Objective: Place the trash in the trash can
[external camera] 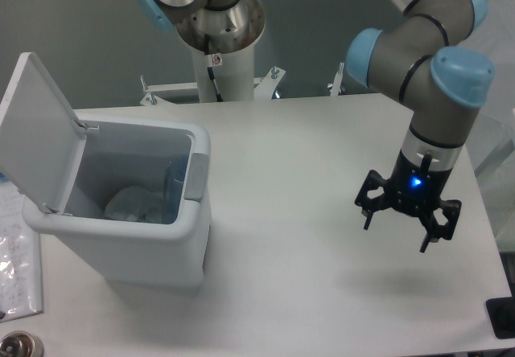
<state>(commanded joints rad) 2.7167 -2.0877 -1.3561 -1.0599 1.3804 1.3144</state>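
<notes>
The white trash can [137,244] stands at the left of the table with its lid [36,128] swung up and back. Inside it lies the trash: a clear bag [133,205] on the bottom and a clear bottle with blue parts [174,188] leaning against the right wall. My gripper [396,235] hangs over the right side of the table, far from the can. It is open, fingers pointing down, with nothing between them.
A flat clear sleeve of papers [16,260] lies at the left table edge beside the can. A round metal fitting [16,346] sits at the bottom left corner. A dark object [503,318] juts in at the lower right edge. The robot base column [221,51] stands behind the table.
</notes>
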